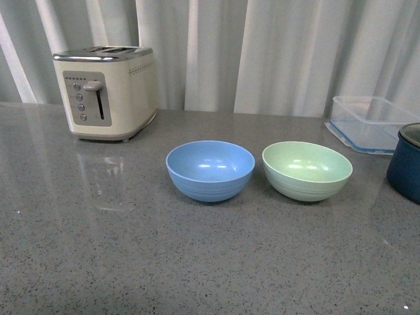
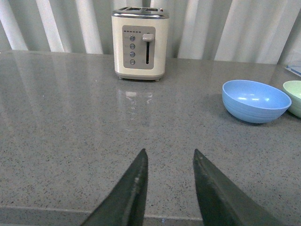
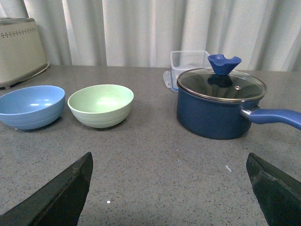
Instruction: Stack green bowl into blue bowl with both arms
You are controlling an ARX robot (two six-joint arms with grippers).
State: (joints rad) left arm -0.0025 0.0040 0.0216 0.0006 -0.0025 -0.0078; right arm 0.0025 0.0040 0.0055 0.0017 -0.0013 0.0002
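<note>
The blue bowl (image 1: 210,170) and the green bowl (image 1: 306,170) stand upright side by side on the grey counter, both empty, with a small gap between them, green on the right. Neither arm shows in the front view. My left gripper (image 2: 169,157) is open and empty, low over bare counter, with the blue bowl (image 2: 256,100) and an edge of the green bowl (image 2: 294,96) well ahead of it. My right gripper (image 3: 169,162) is wide open and empty, with the green bowl (image 3: 101,105) and blue bowl (image 3: 31,106) ahead of it.
A cream toaster (image 1: 108,90) stands at the back left. A clear blue-rimmed container (image 1: 371,122) sits at the back right, with a dark navy lidded pot (image 3: 219,102) in front of it; the pot's handle (image 3: 273,116) points away from the bowls. Curtains hang behind the counter.
</note>
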